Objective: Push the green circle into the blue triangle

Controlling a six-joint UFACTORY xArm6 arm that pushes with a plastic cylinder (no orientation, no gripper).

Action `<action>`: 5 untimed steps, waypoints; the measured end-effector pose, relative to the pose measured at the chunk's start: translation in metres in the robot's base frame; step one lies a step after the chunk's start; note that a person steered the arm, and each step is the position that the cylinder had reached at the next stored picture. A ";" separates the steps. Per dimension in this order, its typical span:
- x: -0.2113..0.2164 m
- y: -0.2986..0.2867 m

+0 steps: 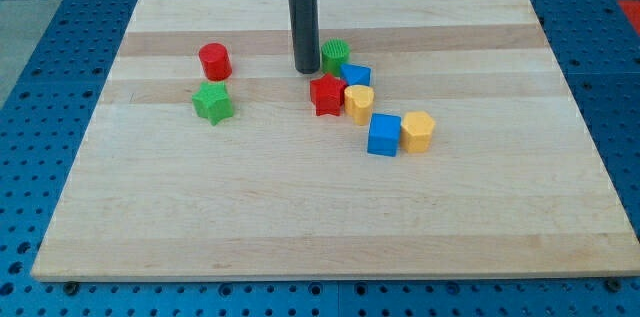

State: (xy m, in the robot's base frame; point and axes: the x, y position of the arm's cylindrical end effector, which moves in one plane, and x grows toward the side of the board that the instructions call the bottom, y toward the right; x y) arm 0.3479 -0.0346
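One raised view slants down across the board [300,207].

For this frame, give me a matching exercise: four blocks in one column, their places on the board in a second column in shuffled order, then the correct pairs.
Blocks:
1. green circle
2. red circle
3. blue cube
4. green star

Places:
A. farthest toward the view's left of the four
B. just to the view's right of my tip
C. directly left of the yellow block, touching it
D. just above the green star, toward the view's top

Pairs: 1-B, 2-D, 3-C, 4-A

The green circle sits right above the blue triangle, about touching it.
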 end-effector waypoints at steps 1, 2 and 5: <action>0.000 0.000; -0.005 0.001; -0.010 0.042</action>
State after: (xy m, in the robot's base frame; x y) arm 0.3377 0.0071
